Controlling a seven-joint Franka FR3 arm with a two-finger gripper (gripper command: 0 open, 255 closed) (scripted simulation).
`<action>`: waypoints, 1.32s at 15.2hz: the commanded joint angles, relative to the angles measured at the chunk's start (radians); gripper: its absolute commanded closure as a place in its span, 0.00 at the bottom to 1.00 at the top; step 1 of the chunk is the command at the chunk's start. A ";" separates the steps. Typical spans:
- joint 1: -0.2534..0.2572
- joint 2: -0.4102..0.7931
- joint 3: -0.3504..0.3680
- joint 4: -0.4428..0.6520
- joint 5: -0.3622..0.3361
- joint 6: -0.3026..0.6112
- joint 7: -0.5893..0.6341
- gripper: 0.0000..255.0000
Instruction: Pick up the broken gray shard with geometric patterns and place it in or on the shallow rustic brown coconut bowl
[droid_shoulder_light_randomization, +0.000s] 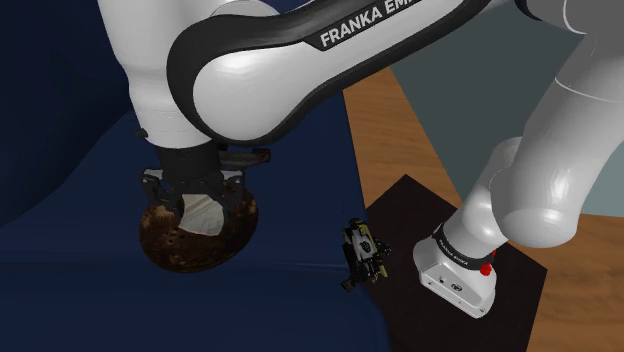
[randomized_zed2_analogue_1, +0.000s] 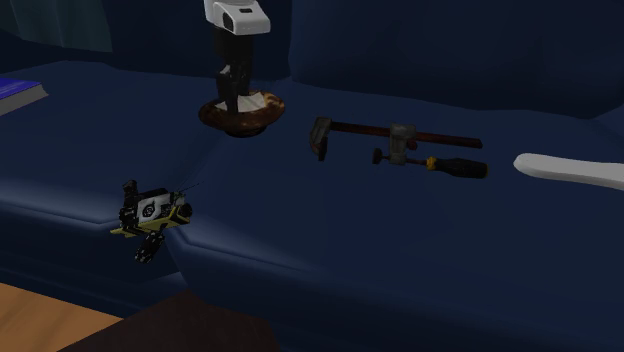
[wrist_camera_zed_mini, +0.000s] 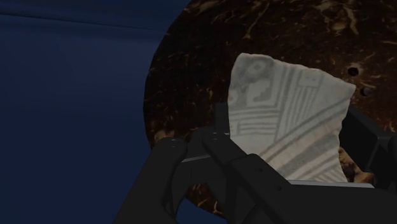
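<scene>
The pale gray shard (wrist_camera_zed_mini: 292, 121) with geometric line patterns stands on edge between my black fingers (wrist_camera_zed_mini: 219, 137), which press against both of its sides. My gripper (wrist_camera_zed_mini: 286, 137) is shut on it directly over the dark brown speckled coconut bowl (wrist_camera_zed_mini: 191, 83). In the shoulder view the gripper (droid_shoulder_light_randomization: 200, 200) hangs just above the bowl (droid_shoulder_light_randomization: 170, 245), and the shard (droid_shoulder_light_randomization: 200, 212) reaches down into the hollow. The second exterior view has the gripper (randomized_zed2_analogue_1: 232, 95) low over the bowl (randomized_zed2_analogue_1: 225, 118) on a dark blue cushion.
A small black and yellow gadget (droid_shoulder_light_randomization: 362, 252) (randomized_zed2_analogue_1: 148, 212) lies at the cushion's edge near the stand. A bar clamp (randomized_zed2_analogue_1: 390, 140) and a white elongated object (randomized_zed2_analogue_1: 570, 170) lie beyond the bowl. Wooden floor (droid_shoulder_light_randomization: 400, 130) and a dark mat (droid_shoulder_light_randomization: 420, 300) flank the sofa.
</scene>
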 joint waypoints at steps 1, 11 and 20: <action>0.000 0.000 0.000 0.000 0.000 0.000 0.000 1.00; -0.010 -0.034 0.000 0.064 0.018 -0.095 -0.013 0.00; -0.012 -0.041 0.000 0.083 0.021 -0.120 -0.015 0.00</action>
